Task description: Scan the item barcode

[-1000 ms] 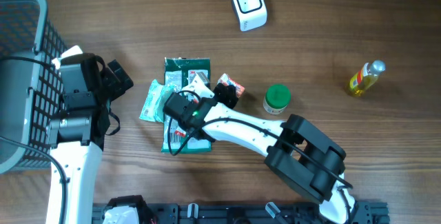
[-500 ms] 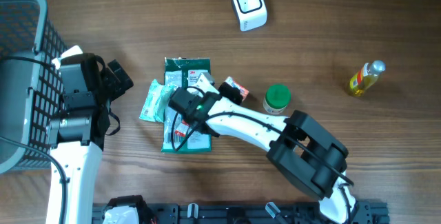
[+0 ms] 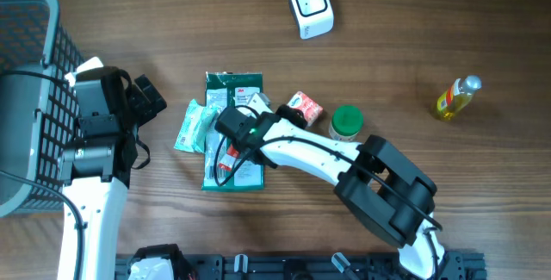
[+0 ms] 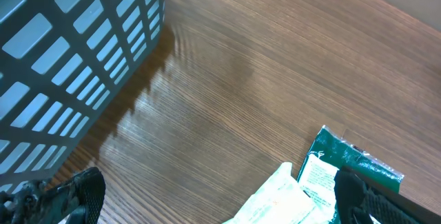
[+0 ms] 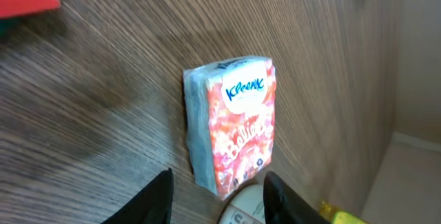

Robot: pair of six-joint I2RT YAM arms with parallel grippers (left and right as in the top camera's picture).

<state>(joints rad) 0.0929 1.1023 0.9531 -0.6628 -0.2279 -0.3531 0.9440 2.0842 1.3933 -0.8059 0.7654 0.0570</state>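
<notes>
The orange-and-white Kleenex tissue pack lies flat on the table beside the green-lidded jar. My right gripper is open just left of it. In the right wrist view the tissue pack lies ahead, its near end between the parted fingertips of the right gripper. The white barcode scanner stands at the back. My left gripper hangs wide open at the left with nothing in it, and the left wrist view shows this gripper above bare wood.
A dark green packet and a pale green pouch lie under the right arm's wrist. A grey basket fills the left edge. A yellow oil bottle lies at the right.
My right gripper has opened and let go of the tissue pack, which has moved right and now lies next to the jar. The left arm has not moved.
</notes>
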